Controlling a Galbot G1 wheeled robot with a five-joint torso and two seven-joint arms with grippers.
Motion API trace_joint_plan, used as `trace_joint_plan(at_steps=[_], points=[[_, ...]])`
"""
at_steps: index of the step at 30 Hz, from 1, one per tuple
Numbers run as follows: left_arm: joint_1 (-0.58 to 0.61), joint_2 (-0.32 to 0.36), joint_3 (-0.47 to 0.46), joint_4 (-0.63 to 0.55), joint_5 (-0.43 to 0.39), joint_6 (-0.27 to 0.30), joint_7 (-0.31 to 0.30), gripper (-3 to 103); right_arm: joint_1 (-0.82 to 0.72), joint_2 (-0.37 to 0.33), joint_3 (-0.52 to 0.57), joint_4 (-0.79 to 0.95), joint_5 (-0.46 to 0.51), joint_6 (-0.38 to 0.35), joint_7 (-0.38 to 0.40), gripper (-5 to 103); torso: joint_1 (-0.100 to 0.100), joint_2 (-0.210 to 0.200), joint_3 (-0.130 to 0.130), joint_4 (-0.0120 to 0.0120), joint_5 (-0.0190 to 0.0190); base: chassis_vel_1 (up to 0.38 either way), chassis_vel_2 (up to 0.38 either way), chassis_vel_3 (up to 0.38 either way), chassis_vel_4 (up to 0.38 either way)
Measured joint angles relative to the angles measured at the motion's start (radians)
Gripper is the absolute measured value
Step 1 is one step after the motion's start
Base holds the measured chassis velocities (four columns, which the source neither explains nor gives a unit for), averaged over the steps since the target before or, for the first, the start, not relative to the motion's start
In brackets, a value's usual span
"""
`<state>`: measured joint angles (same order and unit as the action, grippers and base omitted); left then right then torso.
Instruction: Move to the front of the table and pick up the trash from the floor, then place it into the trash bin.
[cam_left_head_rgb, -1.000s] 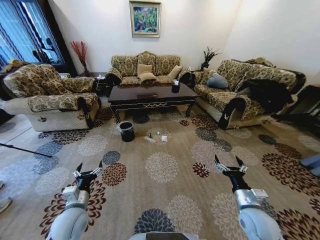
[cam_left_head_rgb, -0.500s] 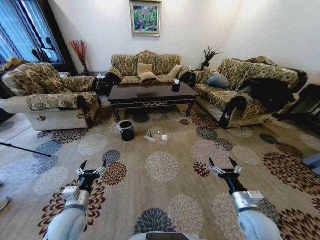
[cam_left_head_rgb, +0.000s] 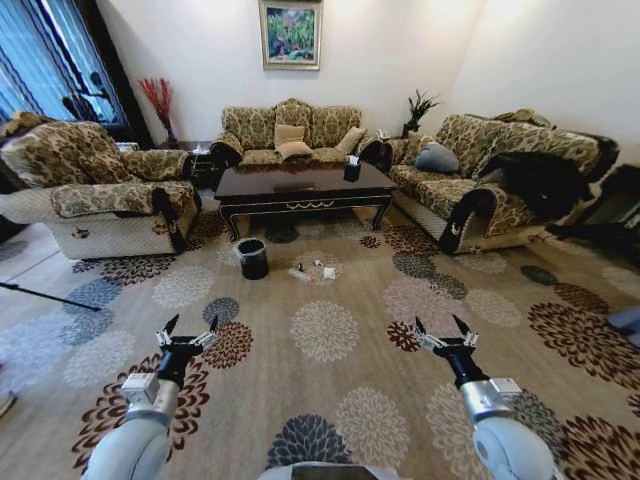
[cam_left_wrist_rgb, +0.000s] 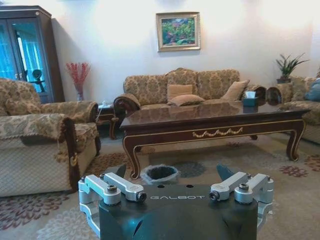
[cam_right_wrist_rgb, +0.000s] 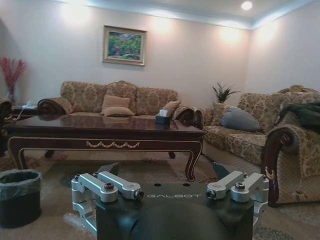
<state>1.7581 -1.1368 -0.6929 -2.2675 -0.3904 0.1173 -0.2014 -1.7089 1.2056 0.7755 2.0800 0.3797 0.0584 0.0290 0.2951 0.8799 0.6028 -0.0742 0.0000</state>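
Observation:
The dark brown table (cam_left_head_rgb: 300, 190) stands before the far sofa on the flowered carpet floor (cam_left_head_rgb: 330, 400). In front of it sits the black trash bin (cam_left_head_rgb: 253, 258), with a clear liner over its rim. To the bin's right lies the trash: a small clear bottle (cam_left_head_rgb: 300, 275) and white scraps (cam_left_head_rgb: 327, 273). My left gripper (cam_left_head_rgb: 190, 328) and right gripper (cam_left_head_rgb: 440, 328) hover open and empty over the carpet, well short of the trash. The left wrist view shows the trash bin (cam_left_wrist_rgb: 160, 175) and table (cam_left_wrist_rgb: 215, 120) ahead; the right wrist view shows the trash bin (cam_right_wrist_rgb: 19, 197) and table (cam_right_wrist_rgb: 100, 131).
A patterned armchair (cam_left_head_rgb: 90, 195) flanks the table on the left. A long sofa (cam_left_head_rgb: 480, 185) with dark clothing on it flanks it on the right. A tissue box (cam_left_head_rgb: 351, 173) stands on the table. A thin dark rod (cam_left_head_rgb: 50, 297) lies on the floor at the left.
Both grippers have shifted slightly inward in the head view, the right one more. The room picture has shifted only a little, with the camera.

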Motion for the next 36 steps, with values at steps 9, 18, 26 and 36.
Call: trace_joint_plan(at_steps=[9,18,26,36], points=[[0.057,-0.063,-0.013,0.009,0.067,-0.010,-0.004,100,0.016,-0.024,-0.009,-0.035,0.045,0.011,-0.012,100,-0.018,-0.040,-0.022,0.0004,0.0000,0.000,0.000,0.000,0.000],[-0.013,-0.026,0.011,0.057,0.031,-0.014,0.003,100,0.015,0.023,-0.009,-0.044,0.045,-0.002,-0.004,100,-0.036,-0.084,-0.048,0.0003,-0.0001,0.000,0.000,0.000,0.000],[-0.135,0.012,0.056,0.084,-0.050,0.031,-0.028,100,0.016,0.087,0.015,-0.049,0.008,0.010,-0.019,100,-0.050,-0.118,-0.068,-0.0002,0.0001,0.000,0.000,0.000,0.000],[-0.131,-0.013,0.037,0.097,-0.011,0.034,-0.047,100,-0.012,0.073,0.024,0.015,-0.039,-0.019,0.035,100,-0.069,-0.163,-0.094,0.0003,-0.0002,0.000,0.000,0.000,0.000]])
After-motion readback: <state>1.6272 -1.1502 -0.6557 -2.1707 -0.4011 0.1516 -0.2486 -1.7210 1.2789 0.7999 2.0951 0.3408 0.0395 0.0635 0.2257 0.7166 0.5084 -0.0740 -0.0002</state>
